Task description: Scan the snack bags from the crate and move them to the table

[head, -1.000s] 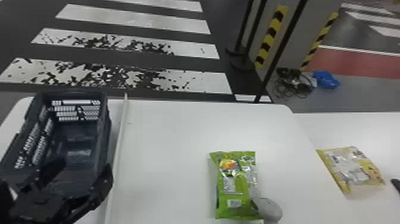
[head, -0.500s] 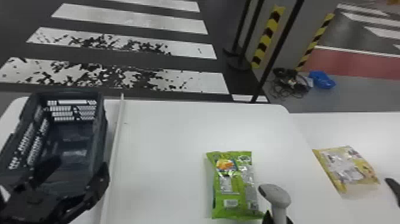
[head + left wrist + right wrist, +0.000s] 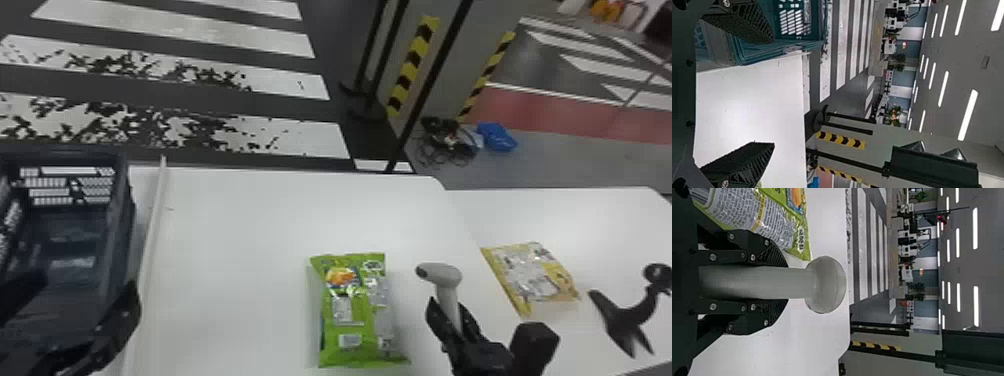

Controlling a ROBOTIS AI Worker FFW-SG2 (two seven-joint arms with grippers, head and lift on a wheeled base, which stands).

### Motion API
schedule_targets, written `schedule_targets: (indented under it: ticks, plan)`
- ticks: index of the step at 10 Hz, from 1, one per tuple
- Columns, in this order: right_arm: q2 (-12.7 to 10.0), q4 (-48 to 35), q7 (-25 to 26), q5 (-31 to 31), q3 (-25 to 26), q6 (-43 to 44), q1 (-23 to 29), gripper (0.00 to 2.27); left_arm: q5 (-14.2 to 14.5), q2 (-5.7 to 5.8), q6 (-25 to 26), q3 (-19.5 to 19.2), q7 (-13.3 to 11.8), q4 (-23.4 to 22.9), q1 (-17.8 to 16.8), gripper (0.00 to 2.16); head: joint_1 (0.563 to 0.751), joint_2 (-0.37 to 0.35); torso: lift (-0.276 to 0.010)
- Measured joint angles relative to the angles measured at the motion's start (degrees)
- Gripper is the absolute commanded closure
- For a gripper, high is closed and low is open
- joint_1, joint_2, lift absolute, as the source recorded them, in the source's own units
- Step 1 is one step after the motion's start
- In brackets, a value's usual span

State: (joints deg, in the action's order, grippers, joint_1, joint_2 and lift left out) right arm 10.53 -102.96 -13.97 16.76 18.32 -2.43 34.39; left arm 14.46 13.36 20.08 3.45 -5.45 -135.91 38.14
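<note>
In the head view my right gripper (image 3: 454,322) is shut on the grey scanner (image 3: 446,280), holding it upright by its handle just right of the green snack bag (image 3: 354,310). The right wrist view has the right gripper (image 3: 783,282) clamped around the scanner handle (image 3: 762,282), with the green bag (image 3: 766,217) beside it. My left gripper (image 3: 87,305) is over the near part of the dark crate (image 3: 120,225); in the left wrist view the gripper (image 3: 773,94) has its fingers wide apart with nothing between them. A yellow snack bag (image 3: 532,275) lies on the right-hand table.
A black stand (image 3: 625,315) is at the right, beyond the yellow bag. A pale raised strip (image 3: 150,240) runs along the white table (image 3: 240,240) beside the crate. Black posts and a striped pillar rise behind the tables.
The scanner has risen beside the green bag and now stands upright, its head facing left, with my right gripper coming into view. The head view has shifted slightly, moving the crate leftward.
</note>
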Motion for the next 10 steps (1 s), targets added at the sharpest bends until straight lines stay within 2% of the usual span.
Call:
schedule_targets:
  ticks: [2, 4, 8, 9, 10]
  plan:
    - [1.64, 4.77, -2.54, -0.10, 2.62, -6.38, -5.69, 2.24, -0.44, -0.19, 0.09, 0.98, 0.00, -0.06, 0.09, 0.07, 0.695, -0.350, -0.095]
    - [4.05, 10.86, -4.44, -0.57, 2.77, -7.38, -9.75, 2.24, -0.77, -0.65, 0.39, 1.70, 0.02, 0.07, -0.01, 0.07, 0.695, -0.350, -0.095]
    - [7.57, 21.67, -6.30, -2.56, -1.21, -4.87, -17.40, 2.24, -2.59, -2.13, 0.29, 3.12, 0.83, 0.33, 0.51, 0.07, 0.695, -0.350, -0.095]
    - [8.02, 23.32, -6.62, -2.87, -2.02, -4.01, -18.46, 2.16, -3.40, -2.62, 0.27, 3.83, 0.91, 0.62, 0.39, 0.07, 0.695, -0.350, -0.095]
    - [8.13, 23.82, -6.69, -2.92, -2.31, -3.63, -18.65, 1.71, -3.74, -2.92, 0.23, 4.29, 1.15, 1.08, -0.02, 0.07, 0.695, -0.350, -0.095]
